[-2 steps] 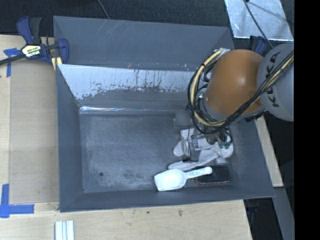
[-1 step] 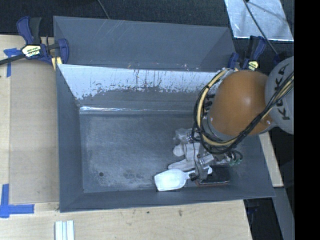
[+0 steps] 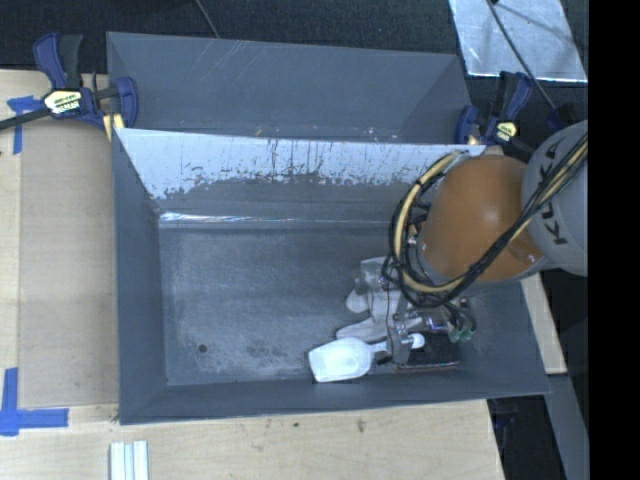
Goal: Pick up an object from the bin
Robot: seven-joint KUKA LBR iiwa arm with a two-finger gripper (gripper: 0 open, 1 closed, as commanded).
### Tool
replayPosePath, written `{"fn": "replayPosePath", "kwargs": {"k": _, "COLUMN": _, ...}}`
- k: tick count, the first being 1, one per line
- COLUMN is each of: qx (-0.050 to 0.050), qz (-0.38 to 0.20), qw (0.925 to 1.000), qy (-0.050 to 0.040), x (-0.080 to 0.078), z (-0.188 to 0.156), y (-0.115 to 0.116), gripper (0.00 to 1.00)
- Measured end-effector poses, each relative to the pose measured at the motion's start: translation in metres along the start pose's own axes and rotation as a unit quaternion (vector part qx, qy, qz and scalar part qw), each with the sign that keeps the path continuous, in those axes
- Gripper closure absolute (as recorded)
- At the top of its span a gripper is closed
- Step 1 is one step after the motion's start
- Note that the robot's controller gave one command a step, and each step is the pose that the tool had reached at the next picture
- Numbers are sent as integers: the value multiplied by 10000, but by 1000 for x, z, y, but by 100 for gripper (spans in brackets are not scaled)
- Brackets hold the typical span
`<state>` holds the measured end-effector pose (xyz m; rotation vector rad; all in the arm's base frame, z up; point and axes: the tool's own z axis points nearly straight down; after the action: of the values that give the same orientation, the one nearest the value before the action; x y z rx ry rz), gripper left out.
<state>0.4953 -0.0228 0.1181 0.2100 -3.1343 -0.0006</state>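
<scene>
Scuffed grey metal bin (image 3: 250, 268), end effector (image 3: 402, 344) beside white scoop (image 3: 340, 360), perhaps plastic

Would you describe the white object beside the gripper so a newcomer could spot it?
In the grey bin, look along the near wall, right of centre. Just left of the gripper lies a white scoop, brighter than the greyish pieces behind it.

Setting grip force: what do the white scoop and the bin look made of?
White scoop: probably plastic, smooth, pale, rounded edges; foam not ruled out. Bin: grey sheet metal, matte, scratched and worn along its back wall.
</scene>
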Motion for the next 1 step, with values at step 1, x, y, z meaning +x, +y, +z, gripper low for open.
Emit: {"fn": "replayPosePath", "kwargs": {"k": 1, "qx": 17, "qz": -608, "qw": 9981, "qy": -33, "x": 2, "z": 48, "y": 29, "gripper": 0}}
